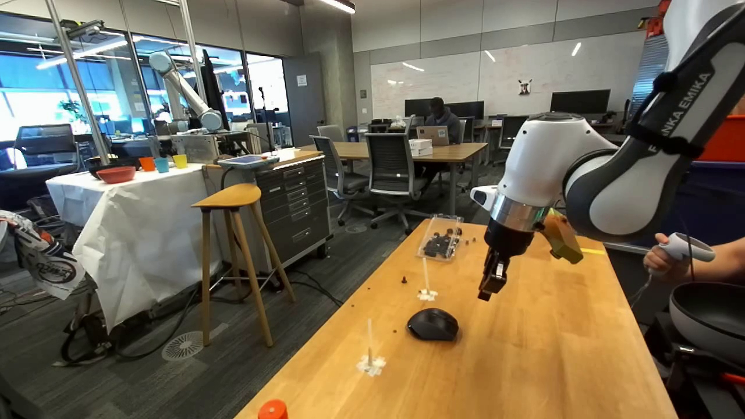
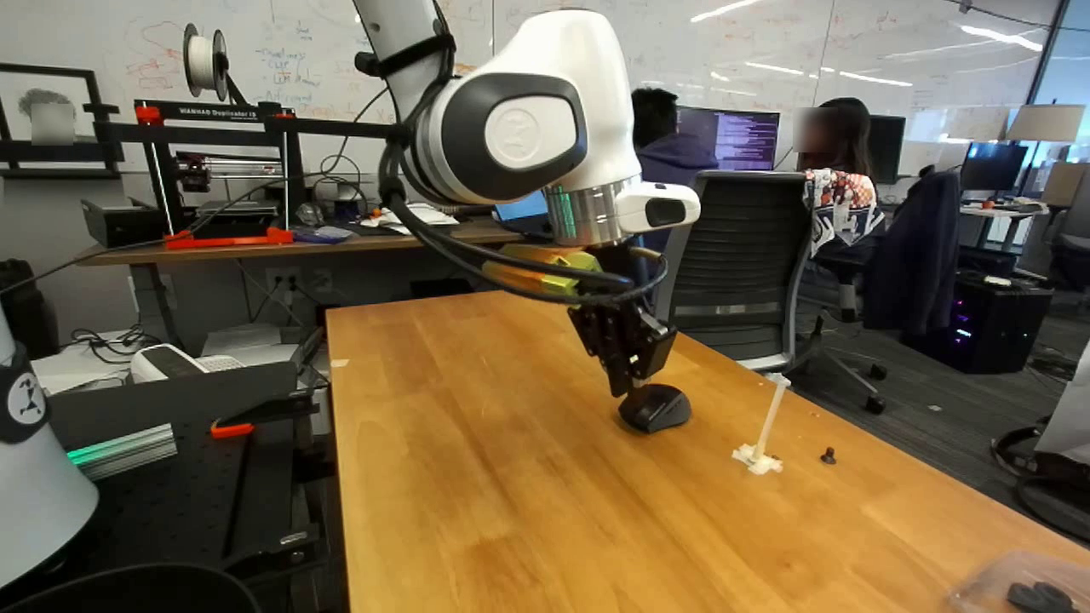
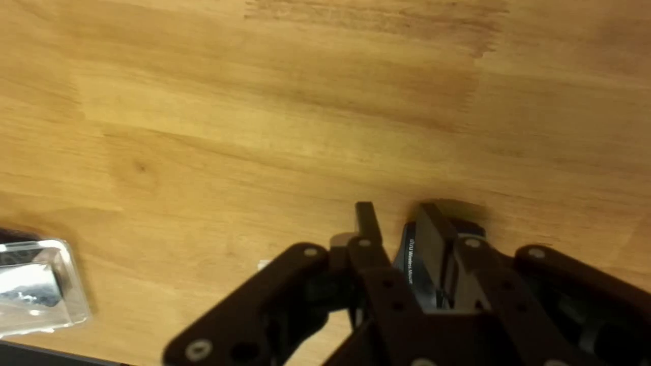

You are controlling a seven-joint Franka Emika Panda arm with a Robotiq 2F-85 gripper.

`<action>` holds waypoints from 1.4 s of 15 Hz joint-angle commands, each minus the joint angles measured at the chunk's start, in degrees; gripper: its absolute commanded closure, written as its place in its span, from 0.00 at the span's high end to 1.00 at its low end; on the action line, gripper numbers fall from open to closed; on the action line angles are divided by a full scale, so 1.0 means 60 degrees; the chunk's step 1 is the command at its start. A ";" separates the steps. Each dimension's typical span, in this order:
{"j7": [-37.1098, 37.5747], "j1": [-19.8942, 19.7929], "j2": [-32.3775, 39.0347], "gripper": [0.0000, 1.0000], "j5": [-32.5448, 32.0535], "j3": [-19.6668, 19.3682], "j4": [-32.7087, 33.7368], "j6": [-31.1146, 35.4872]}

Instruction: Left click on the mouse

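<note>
Over the bench [image 1: 541, 349] hangs the hand [image 3: 396, 212], fingers [image 3: 368, 221] slightly parted, gripping nothing, and only the wrist view catches white lettering [image 3: 411, 262] on the black wireless mouse [image 1: 433, 325]!

White arm [image 1: 541, 154], black panels [image 2: 460, 136], EMIKA lettering [image 1: 694, 94], silver collar [image 2: 588, 213], dark cables [image 2: 443, 249]; black jaws, pale screws [image 3: 198, 349]

In an exterior view, windows [image 1: 11, 107], upper left, are overexposed. In an exterior view, glare streaks the whiteboard [image 2: 724, 51], upper right. The wrist view shows the gripper [image 3: 398, 212] dark and blurred.
</note>
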 commanded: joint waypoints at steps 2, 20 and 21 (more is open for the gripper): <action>0.0799 0.1046 0.1341 0.00 -0.0488 -0.0748 0.0866 0.1107; 0.0530 0.1740 0.2402 0.00 0.0498 -0.0871 0.1743 0.1602; 0.0522 0.1692 0.2326 0.00 0.0525 -0.0838 0.1706 0.1541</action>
